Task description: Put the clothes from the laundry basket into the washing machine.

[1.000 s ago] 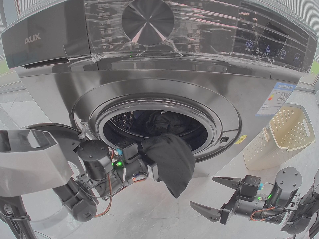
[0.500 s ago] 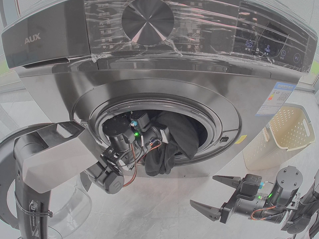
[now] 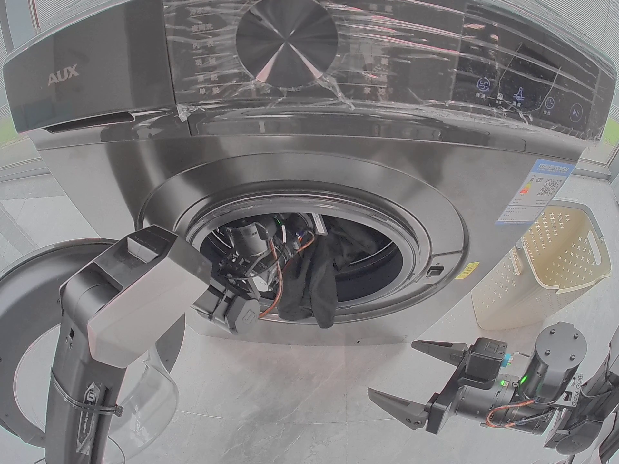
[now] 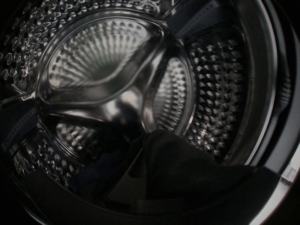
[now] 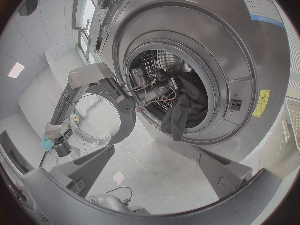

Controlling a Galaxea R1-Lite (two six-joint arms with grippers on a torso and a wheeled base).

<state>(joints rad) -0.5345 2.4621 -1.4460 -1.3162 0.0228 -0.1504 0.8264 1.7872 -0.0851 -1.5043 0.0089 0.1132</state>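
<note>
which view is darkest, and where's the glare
Left wrist view is darkest: inside the drum only the steel catches light, and the black garment blends into shadow. Head view: glare streaks across the film-wrapped control panel, with fisheye bending. Right wrist view: evenly lit, corners black.

Blk garment (image 3: 313,285) draped over washer (image 3: 387,162) rim, half in drum; cream basket (image 3: 561,259) R of washer.

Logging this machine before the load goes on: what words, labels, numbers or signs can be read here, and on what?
Brand mark, light letters, on the detergent drawer: a maker's name, nothing more.
Program names around the dial: too small, under film.
Captions on the touch panel: too small.
Blue-and-white sticker, square code: print too small.
Yellow sticker, warning triangle: text too small.
</note>
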